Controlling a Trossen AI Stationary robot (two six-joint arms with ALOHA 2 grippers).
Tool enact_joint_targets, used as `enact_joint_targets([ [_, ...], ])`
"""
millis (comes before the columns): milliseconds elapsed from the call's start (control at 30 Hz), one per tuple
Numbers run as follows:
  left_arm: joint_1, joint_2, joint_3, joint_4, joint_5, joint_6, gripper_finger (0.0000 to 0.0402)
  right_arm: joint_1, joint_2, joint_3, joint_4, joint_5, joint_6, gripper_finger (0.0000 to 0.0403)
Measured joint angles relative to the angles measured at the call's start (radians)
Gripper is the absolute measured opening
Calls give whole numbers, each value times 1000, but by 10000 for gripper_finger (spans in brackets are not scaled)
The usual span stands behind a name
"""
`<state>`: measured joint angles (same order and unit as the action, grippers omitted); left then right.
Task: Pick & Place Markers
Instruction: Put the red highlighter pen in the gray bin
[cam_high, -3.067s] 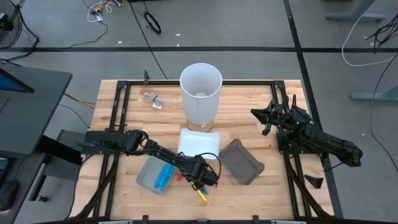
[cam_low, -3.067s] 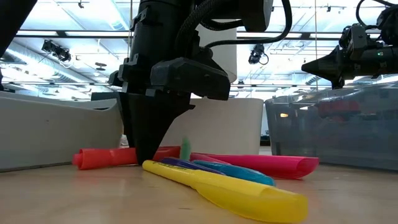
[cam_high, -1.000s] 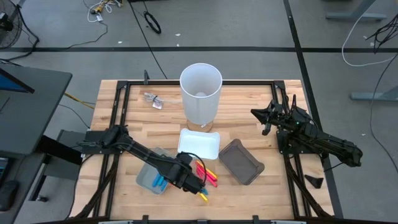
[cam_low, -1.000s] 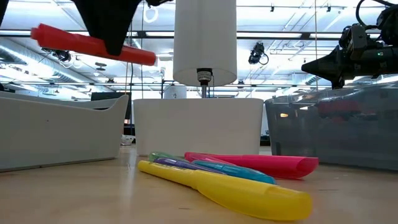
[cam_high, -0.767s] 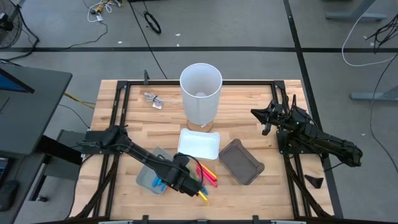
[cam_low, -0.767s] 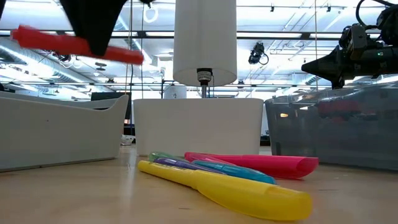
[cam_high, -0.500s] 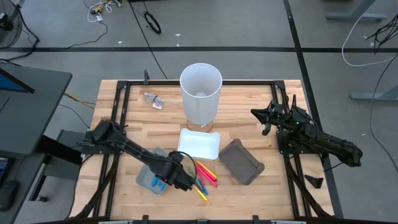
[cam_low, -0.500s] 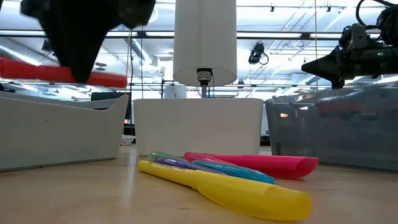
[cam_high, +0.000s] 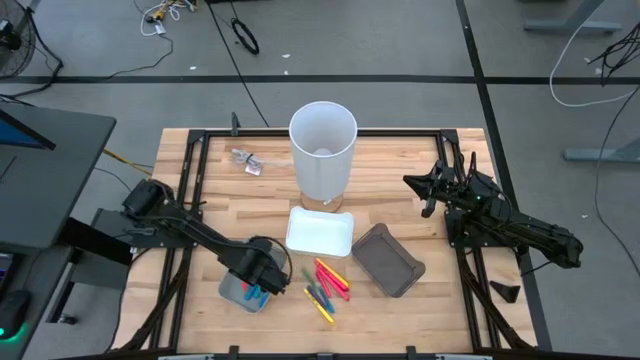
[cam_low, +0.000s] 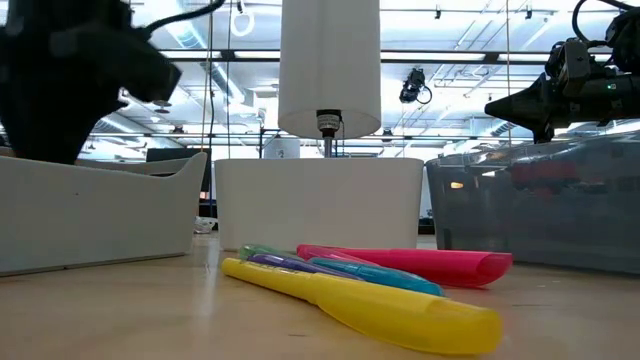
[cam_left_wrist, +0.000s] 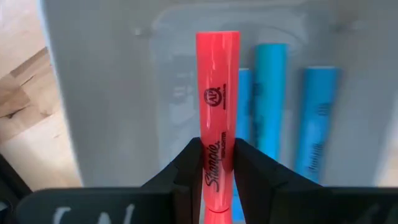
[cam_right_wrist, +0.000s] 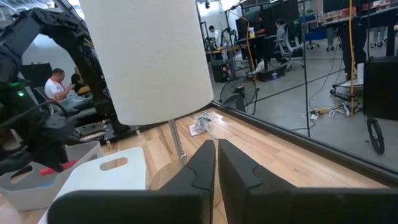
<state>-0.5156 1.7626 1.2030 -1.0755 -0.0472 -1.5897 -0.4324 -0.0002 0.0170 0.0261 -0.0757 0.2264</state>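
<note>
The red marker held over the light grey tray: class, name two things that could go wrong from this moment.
1. The left gripper pinches the red marker near its middle, but it could tilt or slip as it is released.
2. Three blue markers already lie in the light grey tray beneath; the red one may land across them or roll awkwardly.
The right gripper waits far off, shut.

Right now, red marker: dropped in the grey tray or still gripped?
Still gripped. The left pincer clamps the red marker above the grey tray, over blue markers.
</note>
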Motion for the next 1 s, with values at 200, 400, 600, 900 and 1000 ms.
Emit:
enact_joint_targets([
  [200, 2, -39, -76, 44, 8, -18, 78, 0, 0, 0, 0, 0, 0, 24],
  [400, 1, -38, -79, 51, 19, -4, 78, 0, 0, 0, 0, 0, 0, 24],
  [600, 1, -43, -79, 52, 19, 3, 78, 0, 0, 0, 0, 0, 0, 24],
  [900, 1, -43, -79, 55, 64, 3, 102, 0, 0, 0, 0, 0, 0, 24],
  [1000, 1, -43, -79, 56, 63, 2, 112, 0, 0, 0, 0, 0, 0, 24],
])
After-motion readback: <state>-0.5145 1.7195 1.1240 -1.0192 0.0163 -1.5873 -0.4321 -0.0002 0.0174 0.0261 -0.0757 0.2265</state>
